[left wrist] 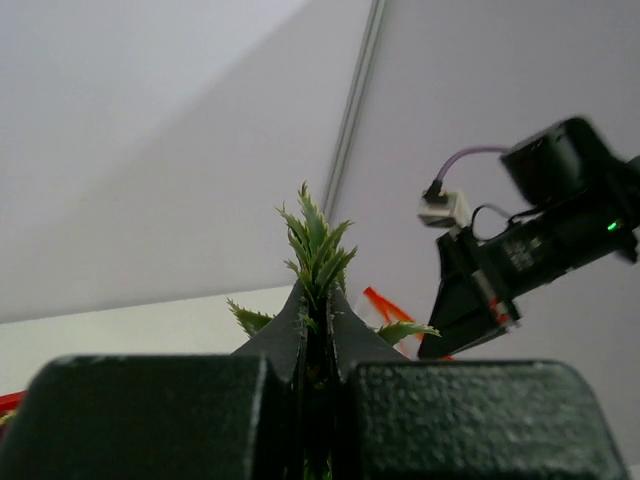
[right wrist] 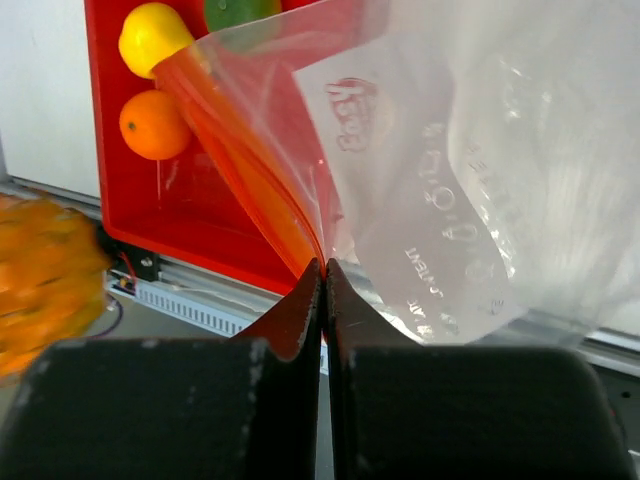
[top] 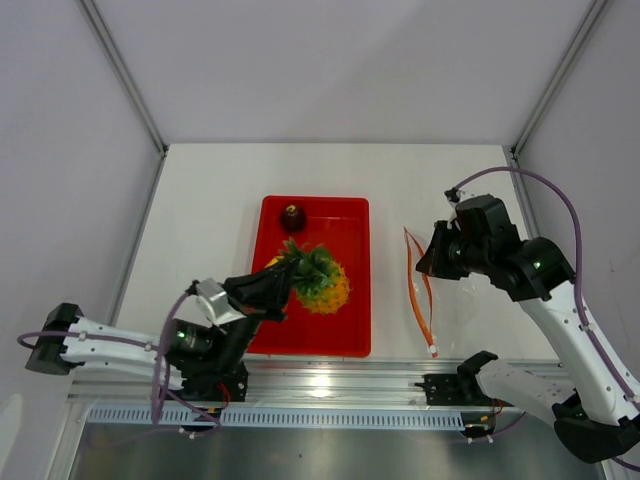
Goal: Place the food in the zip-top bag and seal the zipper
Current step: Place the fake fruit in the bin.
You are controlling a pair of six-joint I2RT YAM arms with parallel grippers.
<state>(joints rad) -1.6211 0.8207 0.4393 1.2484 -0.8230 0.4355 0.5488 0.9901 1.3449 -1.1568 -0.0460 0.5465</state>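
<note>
Table (top: 200,200): white, red tray (top: 345,228) at centre.
Left gripper (left wrist: 318,330): pinched shut on green crown (left wrist: 315,245) of pineapple (top: 328,288), above tray.
Right gripper (right wrist: 323,280): clamped on zip-top bag (right wrist: 470,200) at its zipper (right wrist: 250,150).

Bright, even white light; shadows soft and faint.
Just in front of the tray (top: 350,320) the rail (top: 320,385) throws back a pale glare. In the right wrist view the pineapple (right wrist: 40,280) beside the tray is an orange blur, and the bag (right wrist: 480,200) over it shines milky.
</note>
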